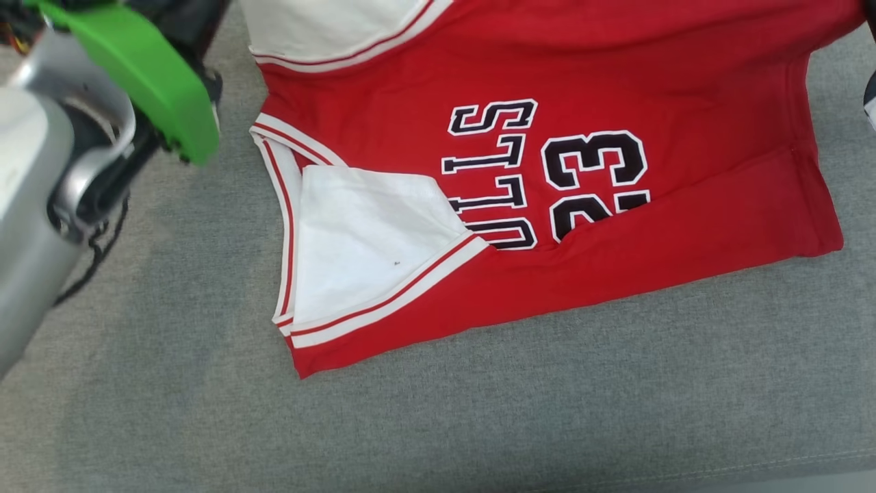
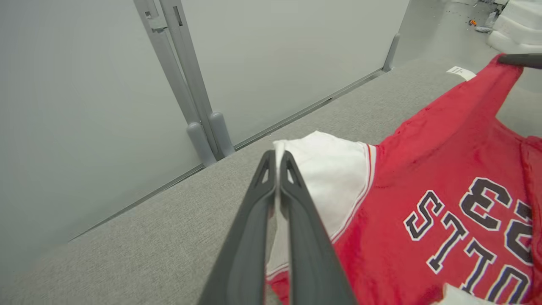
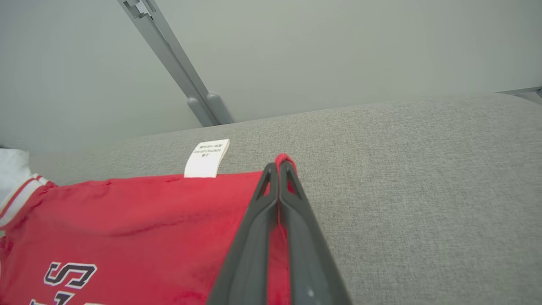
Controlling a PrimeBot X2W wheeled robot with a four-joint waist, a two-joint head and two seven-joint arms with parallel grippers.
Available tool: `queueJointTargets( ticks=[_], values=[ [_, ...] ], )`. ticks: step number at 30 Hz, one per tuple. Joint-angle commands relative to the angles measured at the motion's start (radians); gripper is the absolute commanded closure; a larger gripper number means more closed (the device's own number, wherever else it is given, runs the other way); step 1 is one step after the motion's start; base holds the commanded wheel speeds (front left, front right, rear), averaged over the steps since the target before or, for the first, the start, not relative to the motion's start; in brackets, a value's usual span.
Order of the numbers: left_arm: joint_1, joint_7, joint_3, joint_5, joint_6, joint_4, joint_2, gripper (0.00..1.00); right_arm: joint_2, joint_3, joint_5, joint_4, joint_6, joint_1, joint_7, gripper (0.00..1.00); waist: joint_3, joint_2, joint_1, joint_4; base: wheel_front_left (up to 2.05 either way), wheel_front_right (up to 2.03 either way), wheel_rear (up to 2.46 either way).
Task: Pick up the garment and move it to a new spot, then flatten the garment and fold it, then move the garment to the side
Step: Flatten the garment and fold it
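Note:
The garment [image 1: 410,109] is a red basketball jersey with white sleeves and black lettering. It lies mostly spread on the grey cloth surface, its near side folded up over the number. In the left wrist view my left gripper [image 2: 277,157] is shut on the edge of a white sleeve [image 2: 330,178], lifting it slightly. My right gripper [image 3: 278,167] is shut on a red corner of the garment [image 3: 148,212], beside a white label [image 3: 206,159]. The left wrist view also catches the right gripper's dark finger [image 2: 521,60] holding that raised corner.
The grey fabric surface [image 1: 479,411] extends in front of the garment, its front edge at the lower right [image 1: 753,472]. My left forearm with a green cover [image 1: 157,82] fills the upper left. A pale wall panel with a grey post [image 2: 186,84] borders the far side.

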Motion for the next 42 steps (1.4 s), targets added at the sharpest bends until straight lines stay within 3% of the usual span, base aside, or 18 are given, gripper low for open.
queueJointTargets(
  ticks=[1,10,19,34,42],
  values=[
    [0.041,-0.007,0.001,-0.018,0.016,-0.040,0.019,1.00,-0.011,0.006,0.015,-0.010,-0.001,0.023,-0.010,1.00,-0.015,0.0000,-0.0001,0.010,0.00,0.00,0.00],
    [0.255,-0.021,0.000,-0.069,0.116,-0.297,0.124,1.00,-0.075,0.031,0.083,-0.025,-0.001,0.112,-0.033,1.00,-0.041,0.0000,-0.0001,0.031,0.00,0.00,0.00],
    [0.415,-0.047,-0.013,-0.115,0.165,-0.444,0.197,1.00,-0.109,0.059,0.131,-0.029,-0.001,0.177,-0.057,1.00,-0.057,0.0000,-0.0001,0.046,0.00,0.00,0.00],
    [0.554,-0.095,-0.062,-0.136,0.192,-0.471,0.187,1.00,-0.132,0.099,0.191,-0.011,-0.001,0.283,-0.077,1.00,-0.079,0.0000,-0.0001,0.064,0.00,0.00,0.00],
    [0.595,-0.126,-0.092,-0.155,0.170,-0.407,0.129,1.00,-0.114,0.128,0.199,0.014,-0.001,0.308,-0.085,1.00,-0.080,0.0000,-0.0001,0.063,0.00,0.00,0.00]
  ],
)
